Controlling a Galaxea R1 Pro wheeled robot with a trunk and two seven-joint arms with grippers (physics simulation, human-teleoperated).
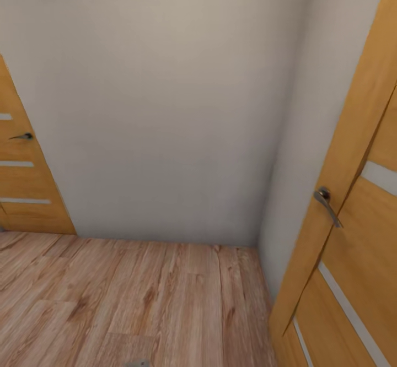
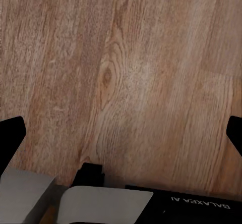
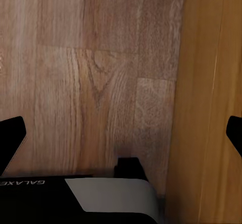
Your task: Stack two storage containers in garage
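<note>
A plain white wall (image 1: 165,108) meets a light wood-plank floor (image 1: 138,301) in a corner. An orange-brown door (image 1: 22,185) with a dark handle (image 1: 23,136) stands at the wall's left end. A nearer door (image 1: 353,218), probably ajar, carries a metal lever handle (image 1: 326,204).

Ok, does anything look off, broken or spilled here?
Nothing stands out. The wood floor is clean, the white wall unmarked, and both doors, left and right, look intact. Both grippers, left and right, hang open and empty above the planks.
</note>
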